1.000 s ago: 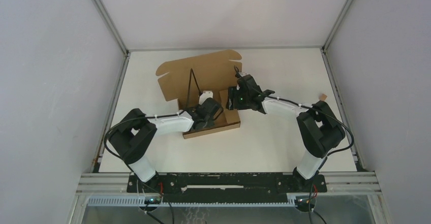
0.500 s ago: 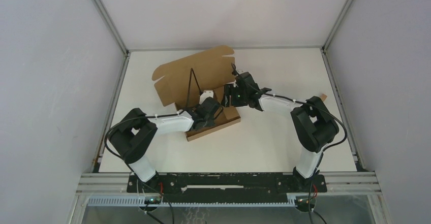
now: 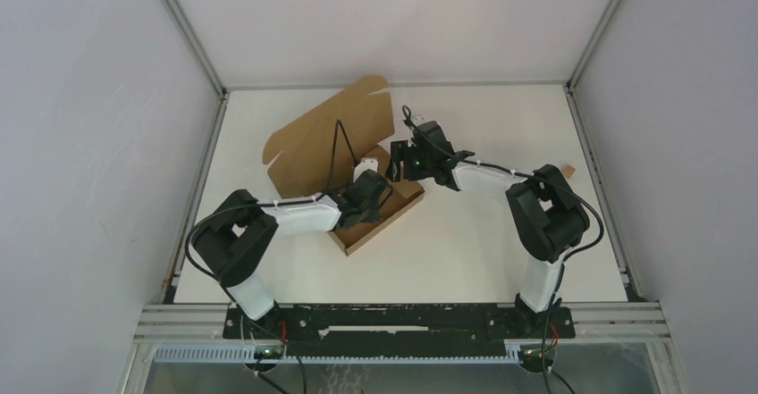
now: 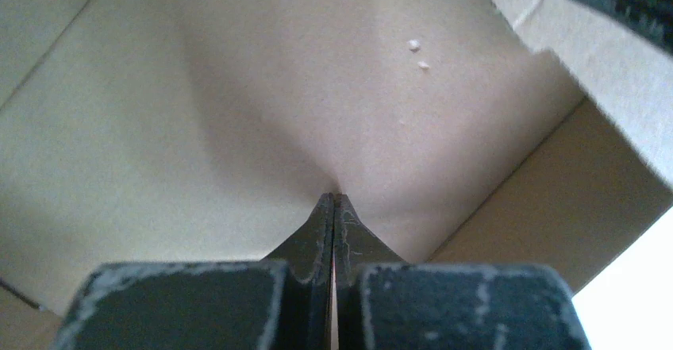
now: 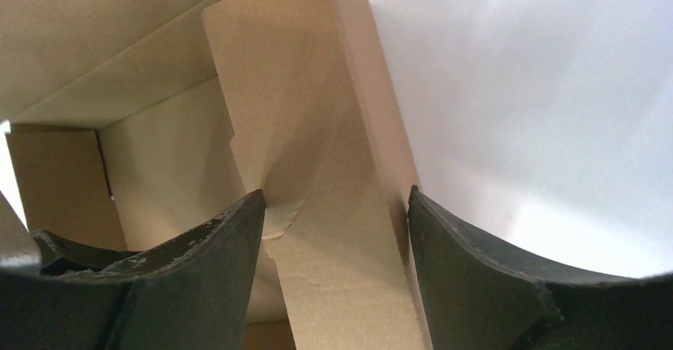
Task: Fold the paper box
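Left gripper is clenched tight on nothing. Its closed tips push down onto the floor of the paper box, pinning the tray to the table. Straight ahead of those tips is bare cardboard, and off to their right a low wall rises.

Over to the right gripper: jaws spread wide, nothing grasped. Here's the relation that matters. A side flap stands right in the gap between the two fingers. Its long axis runs straight away from the palm, and its broad face is turned towards the wrist camera. One finger sits against the flap's creased edge; whether the other touches it I can't tell from this angle.

From above, the box lies ahead and to the left of the right gripper, with the tray skewed on the table. The big lid panel is tipped up on the far side of both grippers. The right arm is the nearer one to this flap, while the left is busy inside the tray just beside it.

My read: the flap wants folding inward over the tray, so the coming push should travel from the right gripper towards the left one. The left tips sit in that path and would need to clear, or the flap lands on them.
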Controlling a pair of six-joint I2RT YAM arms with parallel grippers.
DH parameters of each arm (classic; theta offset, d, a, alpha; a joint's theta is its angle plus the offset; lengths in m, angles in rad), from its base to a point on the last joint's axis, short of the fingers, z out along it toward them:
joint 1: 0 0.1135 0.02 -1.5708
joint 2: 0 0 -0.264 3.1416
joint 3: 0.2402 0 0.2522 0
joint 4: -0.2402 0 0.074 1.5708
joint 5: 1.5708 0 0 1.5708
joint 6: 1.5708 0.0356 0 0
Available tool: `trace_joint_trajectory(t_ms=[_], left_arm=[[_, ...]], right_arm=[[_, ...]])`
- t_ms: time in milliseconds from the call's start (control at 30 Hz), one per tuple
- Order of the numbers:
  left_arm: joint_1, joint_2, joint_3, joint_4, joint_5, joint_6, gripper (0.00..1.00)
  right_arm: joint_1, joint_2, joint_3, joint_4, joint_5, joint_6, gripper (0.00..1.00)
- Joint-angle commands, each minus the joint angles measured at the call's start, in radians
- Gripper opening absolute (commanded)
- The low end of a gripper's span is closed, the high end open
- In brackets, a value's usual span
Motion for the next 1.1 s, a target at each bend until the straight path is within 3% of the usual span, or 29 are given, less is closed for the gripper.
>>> trace_joint_trajectory(t_ms=[0,133,333,400,800,1067], left_arm=[[0.001,0.006,-0.037,0.022,0.038,0.024,0.00],[0.002,0.010,-0.035,0.024,0.049,0.032,0.00],[0.003,0.020,-0.028,0.026,0.065,0.048,0.00],[0.006,0.025,-0.023,0.026,0.070,0.053,0.00],[0.014,0.025,-0.035,0.048,0.099,0.072,0.00],[0.017,0.021,-0.045,0.069,0.127,0.090,0.00]], right_arm=[[-0.046,0.023,0.038,0.148,-0.096,-0.045,0.76],[-0.108,0.056,0.058,0.202,-0.195,-0.045,0.76],[-0.152,0.124,0.129,0.201,-0.287,-0.075,0.68],[-0.150,0.141,0.149,0.188,-0.300,-0.099,0.64],[-0.107,0.217,0.206,0.205,-0.427,-0.146,0.61],[-0.087,0.274,0.317,0.103,-0.393,-0.214,0.57]])
